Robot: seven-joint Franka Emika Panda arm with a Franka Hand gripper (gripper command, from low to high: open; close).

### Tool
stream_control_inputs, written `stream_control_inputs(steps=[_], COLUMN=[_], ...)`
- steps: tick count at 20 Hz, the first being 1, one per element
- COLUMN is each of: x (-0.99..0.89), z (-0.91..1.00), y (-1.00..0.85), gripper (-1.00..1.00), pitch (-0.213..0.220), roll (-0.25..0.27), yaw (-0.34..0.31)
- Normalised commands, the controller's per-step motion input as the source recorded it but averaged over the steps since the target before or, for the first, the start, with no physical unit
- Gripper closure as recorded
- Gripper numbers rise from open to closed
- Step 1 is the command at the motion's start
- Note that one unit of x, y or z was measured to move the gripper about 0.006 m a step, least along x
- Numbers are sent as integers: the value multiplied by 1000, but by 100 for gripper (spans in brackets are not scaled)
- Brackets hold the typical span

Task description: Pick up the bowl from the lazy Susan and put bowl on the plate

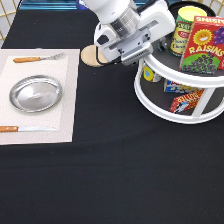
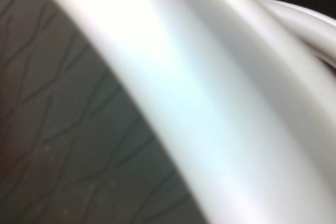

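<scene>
The white two-tier lazy Susan (image 1: pixel 172 107) stands at the exterior view's right. My gripper (image 1: pixel 134 46) hangs over its upper tier at the left rim, with the white hand covering that part of the shelf. The black bowl shows only its rim in the exterior view, at the back of the upper tier; it is mostly hidden behind the yellow-lidded can. The silver plate (image 1: pixel 36 93) lies empty on a pale placemat (image 1: pixel 65 100) at the exterior view's left, far from the gripper. The wrist view shows only the turntable's white rim (image 2: pixel 225 115) from very close and a dark grey lined surface (image 2: pixel 67 150) beside it.
A raisin box (image 1: pixel 202 45) and a yellow-lidded can (image 1: pixel 186 27) stand on the upper tier. Small packets (image 1: pixel 182 97) lie on the lower tier. A wooden coaster (image 1: pixel 89 55) sits beside the hand. A fork (image 1: pixel 37 58) and a knife (image 1: pixel 22 129) flank the plate.
</scene>
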Motion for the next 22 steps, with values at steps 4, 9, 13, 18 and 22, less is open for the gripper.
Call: stream_control_inputs(steps=[4, 9, 13, 18, 22], x=[401, -118, -407, -864, -933], z=[194, 637, 702, 231, -69], y=[-181, -211, -31, 17, 25], gripper=[-100, -100, -100, -100, -100], pitch=[63, 12, -19, -127, -149], roll=[103, 43, -13, -98, -93], yaw=[106, 54, 24, 0, 0])
